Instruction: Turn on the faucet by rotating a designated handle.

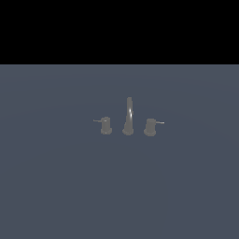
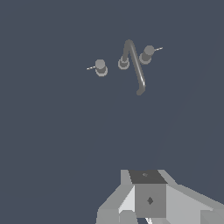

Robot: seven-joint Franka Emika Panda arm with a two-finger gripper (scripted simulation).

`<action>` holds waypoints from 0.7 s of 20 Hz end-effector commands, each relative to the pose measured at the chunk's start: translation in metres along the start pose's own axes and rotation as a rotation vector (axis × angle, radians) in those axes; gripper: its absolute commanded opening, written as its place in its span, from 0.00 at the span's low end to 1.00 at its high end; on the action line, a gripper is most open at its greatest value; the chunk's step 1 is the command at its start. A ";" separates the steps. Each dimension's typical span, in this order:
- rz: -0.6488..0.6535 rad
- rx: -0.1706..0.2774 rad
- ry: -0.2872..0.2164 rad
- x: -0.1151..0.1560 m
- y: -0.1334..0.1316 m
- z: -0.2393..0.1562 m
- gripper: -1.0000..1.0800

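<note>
I had the wide slate-blue table (image 1: 56,186) filling most of the exterior view under a black band, and nothing of the arm showed in that view. The faucet (image 1: 128,117) sat as a small dull-grey set near the middle of the table, its three parts in a row and each a little apart from the next. Its tall thin spout (image 1: 129,114) stood in the middle, tapering upward with a bright streak along it; in the wrist view the spout (image 2: 134,65) rose from a round base and bent over into a long curved neck. The handle (image 1: 106,125), a short upright cylinder, stood on the exterior view's left of the spout, with a thin lever rod pointing further to that side. The second knob (image 1: 150,127) stood on the exterior view's right of the spout, leaning slightly, its rod pointing the other way. From the wrist camera I saw only part of the tool (image 2: 146,199), a blocky pale-grey body with a darker square face, cut off by the picture's edge; its fingers were out of sight, so I could not tell whether it was open or closed, and I saw nothing in its grasp. The handle (image 2: 100,67) lay well apart from the tool, with bare table between them, and the tool touched no part of the faucet.
</note>
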State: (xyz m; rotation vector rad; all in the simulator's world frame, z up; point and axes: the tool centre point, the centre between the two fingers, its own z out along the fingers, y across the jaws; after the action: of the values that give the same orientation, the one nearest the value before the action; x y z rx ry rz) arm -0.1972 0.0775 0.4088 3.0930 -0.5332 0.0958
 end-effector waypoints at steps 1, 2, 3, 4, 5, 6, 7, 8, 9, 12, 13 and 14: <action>0.055 -0.001 -0.002 0.006 -0.011 0.015 0.00; 0.076 -0.001 -0.003 0.008 -0.015 0.021 0.00; 0.098 -0.002 -0.004 0.011 -0.019 0.027 0.00; 0.119 -0.002 -0.005 0.014 -0.023 0.033 0.00; 0.140 -0.002 -0.006 0.017 -0.027 0.039 0.00; 0.161 -0.003 -0.007 0.019 -0.031 0.045 0.00; 0.182 -0.003 -0.008 0.022 -0.035 0.050 0.00; 0.202 -0.003 -0.009 0.025 -0.039 0.056 0.00; 0.223 -0.004 -0.010 0.028 -0.043 0.062 0.00; 0.284 -0.005 -0.013 0.038 -0.053 0.079 0.00; 0.304 -0.005 -0.013 0.041 -0.057 0.085 0.00; 0.323 -0.005 -0.014 0.045 -0.060 0.090 0.00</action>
State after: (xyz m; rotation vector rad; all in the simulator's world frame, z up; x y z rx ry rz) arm -0.1368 0.1147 0.3304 2.9881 -0.9796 0.0736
